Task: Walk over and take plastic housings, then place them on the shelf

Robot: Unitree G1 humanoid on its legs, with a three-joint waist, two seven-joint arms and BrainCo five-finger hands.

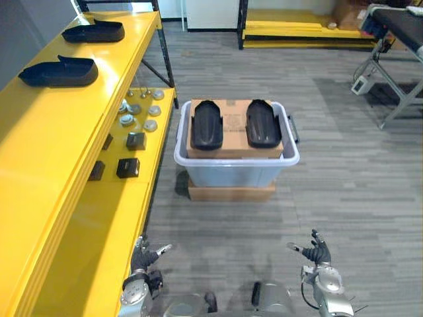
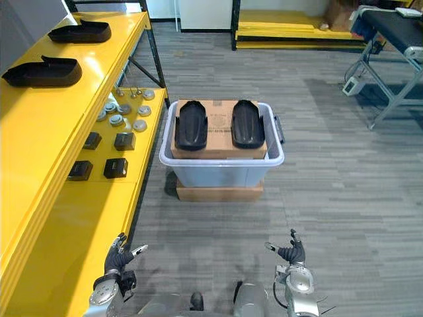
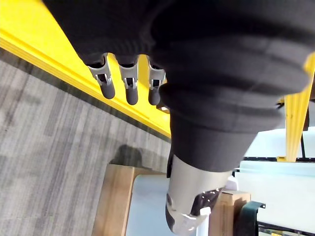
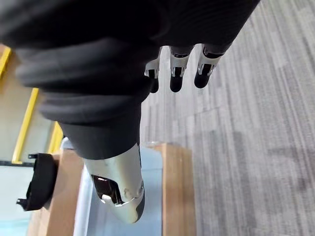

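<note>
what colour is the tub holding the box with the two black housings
Pale grey-blue tub; it shows best in the left eye view.

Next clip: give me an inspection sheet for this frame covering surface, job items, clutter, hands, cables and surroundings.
Surface: yellow shelf on the robot's left; grey plank floor.
Job's things: left tub housing and right tub housing lie side by side on a cardboard box in a pale tub; near shelf housing and far shelf housing lie on the shelf's top level.
Clutter: round metal parts and small black boxes on the lower level.
Hands: left robot hand and right robot hand are low, open and empty.
Cables: thin black cable looping beside the right robot wrist.
Surroundings: low yellow rack far ahead; metal-legged bench at far right.
</note>
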